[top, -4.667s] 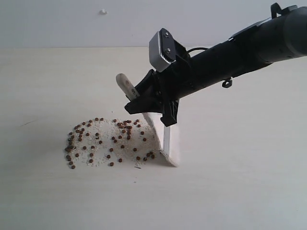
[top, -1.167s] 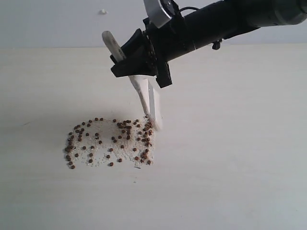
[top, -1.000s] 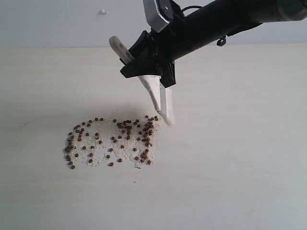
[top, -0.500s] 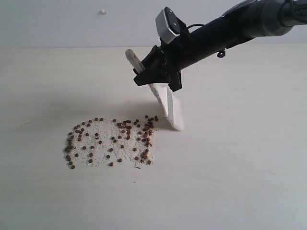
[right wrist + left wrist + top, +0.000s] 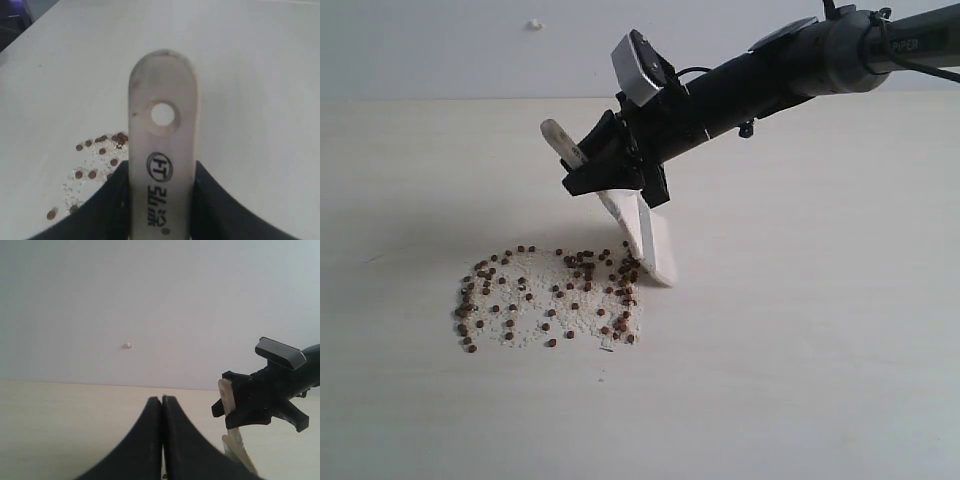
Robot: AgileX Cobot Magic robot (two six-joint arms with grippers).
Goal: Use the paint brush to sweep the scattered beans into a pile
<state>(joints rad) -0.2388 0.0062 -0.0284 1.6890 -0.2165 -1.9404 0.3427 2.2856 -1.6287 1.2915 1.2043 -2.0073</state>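
Reddish-brown beans (image 5: 545, 293) lie scattered over whitish crumbs in a loose patch left of centre on the pale table; some show beside the handle as beans (image 5: 95, 155) in the right wrist view. My right gripper (image 5: 617, 170) is shut on the paint brush (image 5: 645, 235), handle end up and to the left, bristles slanting down to the table at the patch's upper right edge. The handle (image 5: 162, 150) with its hole fills the right wrist view between the jaws. My left gripper (image 5: 161, 401) is shut and holds nothing; it looks toward the brush handle (image 5: 227, 400).
The pale wooden table (image 5: 820, 350) stretches to a grey wall (image 5: 470, 40) at the back. A small white speck (image 5: 533, 23) sits on that wall. My right arm (image 5: 800, 65) reaches in from the upper right.
The brush swung right and away from the beans, then came back left and down; its bristles now meet the patch's upper right edge. The beans' right side has been pushed inward since the earliest frame.
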